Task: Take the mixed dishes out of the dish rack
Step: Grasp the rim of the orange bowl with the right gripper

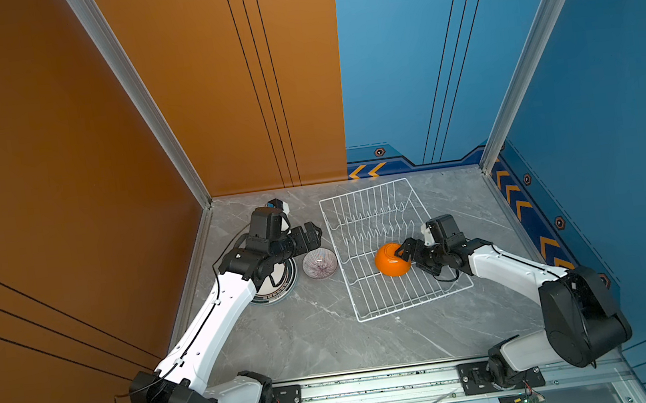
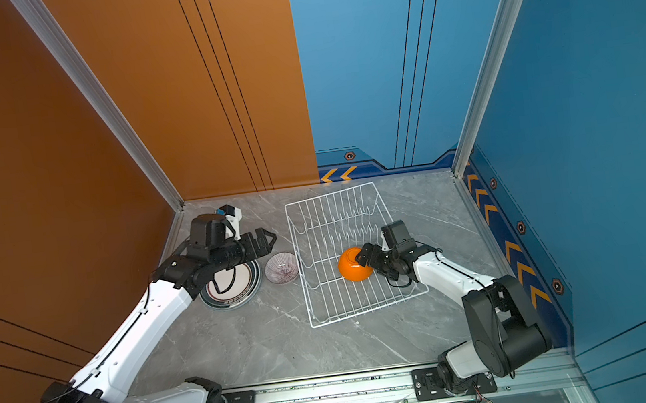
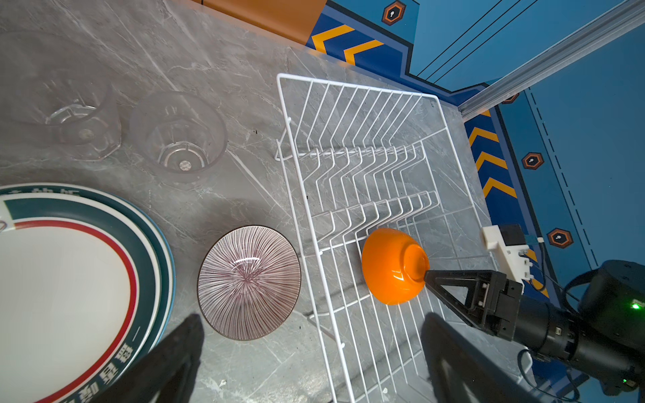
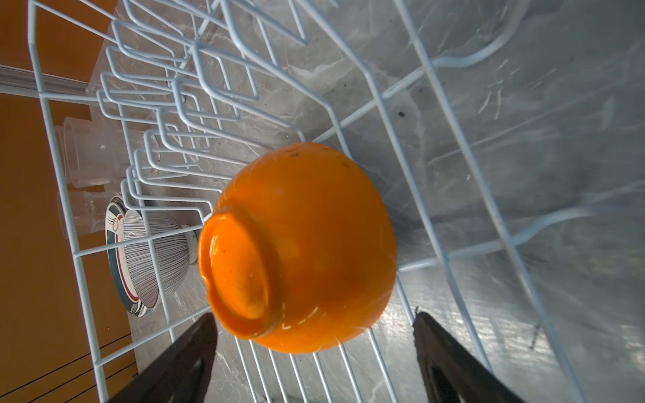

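Observation:
The white wire dish rack [image 1: 373, 213] [image 2: 335, 213] sits at the middle right of the table. In it lies one orange bowl [image 1: 391, 262] [image 2: 352, 268] [image 4: 307, 244], tipped over with its foot toward my right wrist. My right gripper [image 1: 402, 253] [image 4: 314, 315] is open, its fingers either side of the bowl's near edge, with a gap on each side. My left gripper [image 1: 317, 236] [image 3: 310, 319] hangs open and empty above the rack's left rim, beside the purple-striped bowl [image 1: 320, 264] [image 3: 248, 282].
Left of the rack, stacked plates [image 1: 277, 289] [image 3: 69, 279] with a dark-ringed one on top lie under my left arm. Two clear tumblers [image 3: 178, 136] [image 3: 76, 115] stand on the table beyond them. Walls close in the back and both sides.

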